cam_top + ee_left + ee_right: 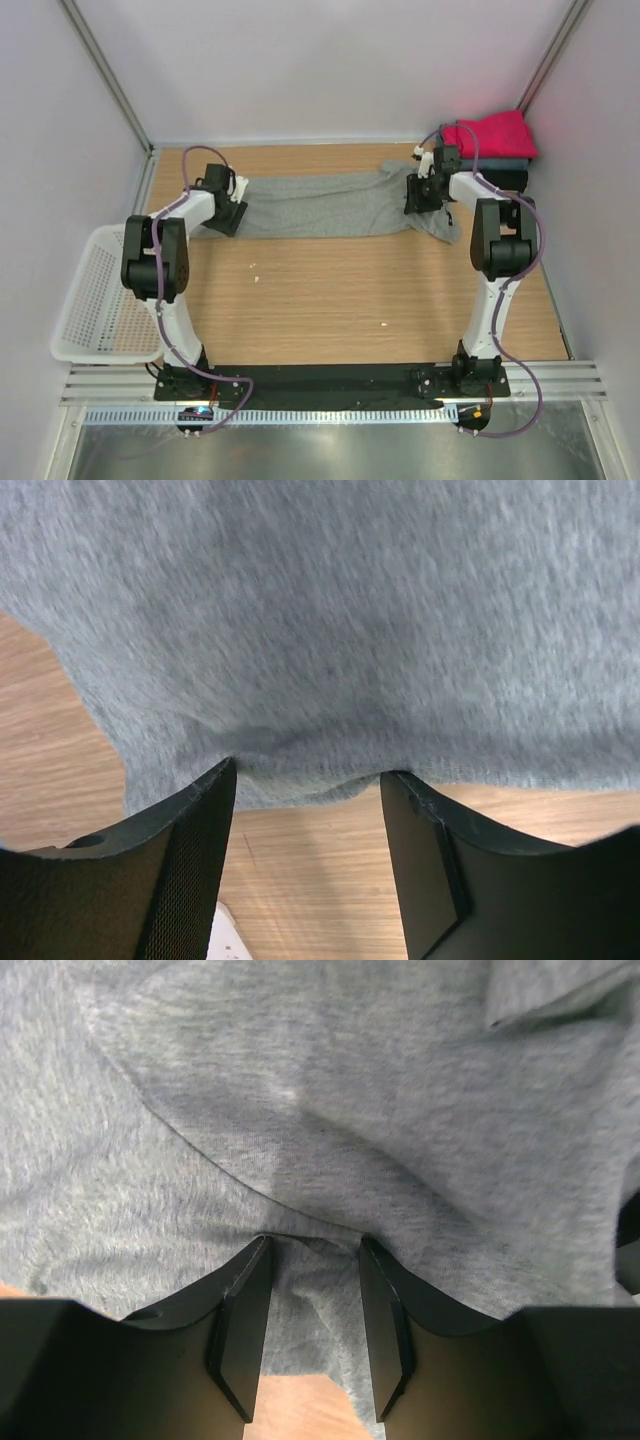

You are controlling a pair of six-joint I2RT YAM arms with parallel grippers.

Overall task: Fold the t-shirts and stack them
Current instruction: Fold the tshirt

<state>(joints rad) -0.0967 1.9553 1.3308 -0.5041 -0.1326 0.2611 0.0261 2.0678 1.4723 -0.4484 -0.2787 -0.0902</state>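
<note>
A heather-grey t-shirt [330, 205] lies stretched in a long band across the far half of the table. At its left end my left gripper [228, 215] is open. In the left wrist view this gripper [308, 772] has its tips touching the shirt's hem [330, 630], with bare wood between the fingers [190, 860]. My right gripper [420, 195] is at the shirt's right end. In the right wrist view it [315, 1243] stands open, tips pushed against a fold of the grey cloth [330, 1110], and loose cloth lies between the jaws. A magenta-red t-shirt [490, 135] tops a slate-blue one [500, 163] and a black one [505, 178] at the back right.
A white mesh basket [95, 295] hangs off the table's left edge beside the left arm. Walls close in the table at the back and on both sides. Bare wood [330, 290] lies between the shirt and the arm bases.
</note>
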